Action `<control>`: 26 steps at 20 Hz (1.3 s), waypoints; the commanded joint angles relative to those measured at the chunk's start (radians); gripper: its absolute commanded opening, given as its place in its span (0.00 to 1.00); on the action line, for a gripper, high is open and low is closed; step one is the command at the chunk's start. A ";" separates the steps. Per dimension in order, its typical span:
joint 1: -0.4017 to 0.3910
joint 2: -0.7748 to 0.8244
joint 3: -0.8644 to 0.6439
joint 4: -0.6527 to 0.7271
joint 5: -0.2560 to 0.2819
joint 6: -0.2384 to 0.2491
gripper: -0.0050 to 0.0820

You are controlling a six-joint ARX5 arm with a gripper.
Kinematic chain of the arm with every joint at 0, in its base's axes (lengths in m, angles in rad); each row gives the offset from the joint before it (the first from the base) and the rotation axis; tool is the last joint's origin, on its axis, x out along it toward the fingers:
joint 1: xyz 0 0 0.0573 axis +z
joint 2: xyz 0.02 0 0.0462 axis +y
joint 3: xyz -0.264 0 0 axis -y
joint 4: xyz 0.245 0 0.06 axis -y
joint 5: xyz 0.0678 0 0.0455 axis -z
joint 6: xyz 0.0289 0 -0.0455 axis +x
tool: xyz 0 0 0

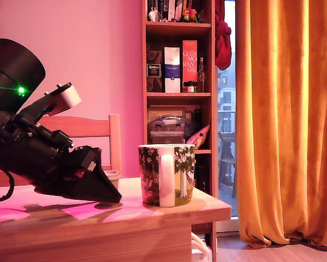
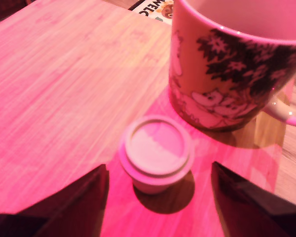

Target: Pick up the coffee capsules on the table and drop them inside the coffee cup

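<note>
A pale capsule (image 2: 156, 153) stands upright on the wooden table (image 2: 63, 74), close to the foot of the coffee cup (image 2: 232, 74). My gripper (image 2: 159, 168) is open, its two dark fingers (image 2: 73, 202) on either side of the capsule and not touching it. In the exterior view the gripper (image 1: 114, 197) slants down with its tips at the table (image 1: 70, 224), and the capsule (image 1: 113, 175) peeks out just behind it. To the exterior view's right of the tips stands the white cup (image 1: 167, 174), printed with green trees, its handle facing the camera.
A wooden chair (image 1: 87, 128) stands behind the table. The table's corner (image 1: 227, 207) ends just to the exterior view's right of the cup. Beyond are a bookshelf (image 1: 177, 71) and an orange curtain (image 1: 286, 120). A printed sheet (image 2: 155, 7) lies past the table's far edge.
</note>
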 commanded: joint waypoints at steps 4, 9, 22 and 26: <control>-0.001 0.014 0.003 0.007 0.003 -0.002 0.18; -0.001 0.014 0.003 0.012 0.004 -0.002 0.18; -0.001 0.013 0.003 0.011 0.005 -0.003 0.18; -0.001 -0.003 0.003 0.005 0.017 -0.017 0.18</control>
